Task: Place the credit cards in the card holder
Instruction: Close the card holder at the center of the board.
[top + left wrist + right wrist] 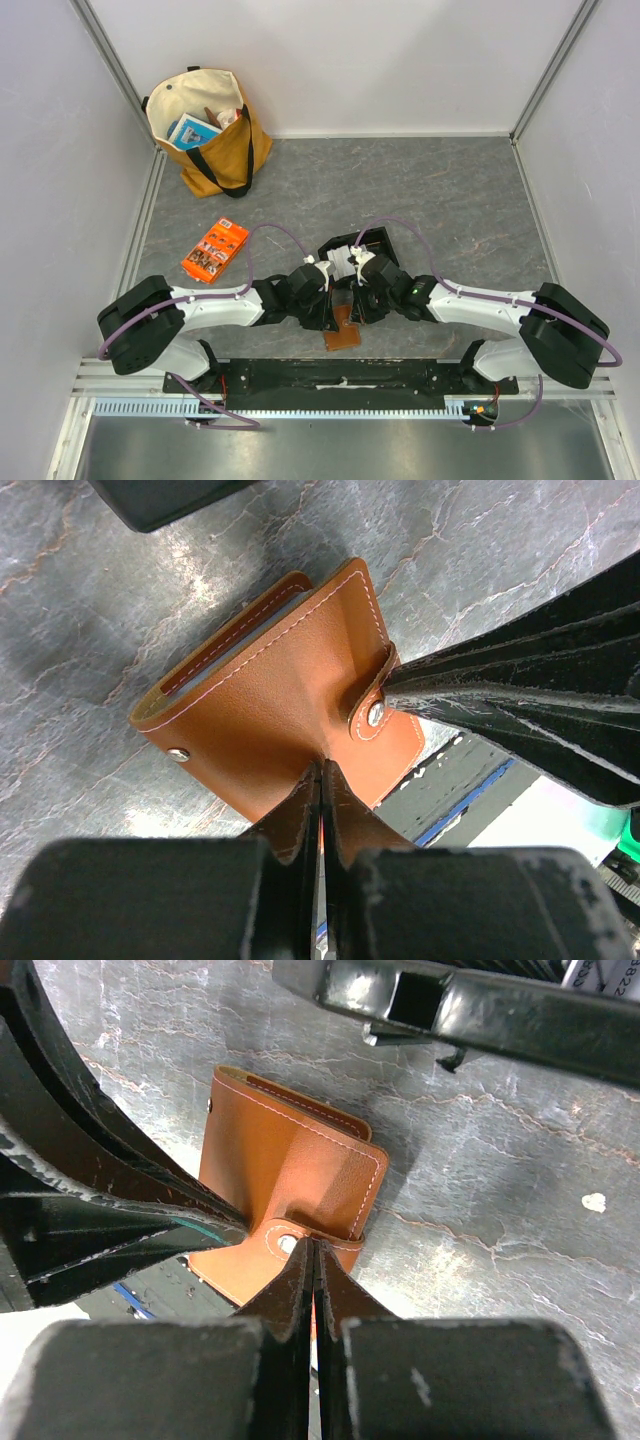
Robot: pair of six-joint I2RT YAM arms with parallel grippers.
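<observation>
Left claw clamps an edge of the card holder while right claw pinches its clasp tab, apparently to pull it open.

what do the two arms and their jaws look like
Both arms match: the left arm and right arm have white link shells with bulky black joints, and a purple cable loops along each. The right one shows a small green spot near its wrist. The jaws are black, tapered wedges with ridged sides and scuffed edges.
</observation>
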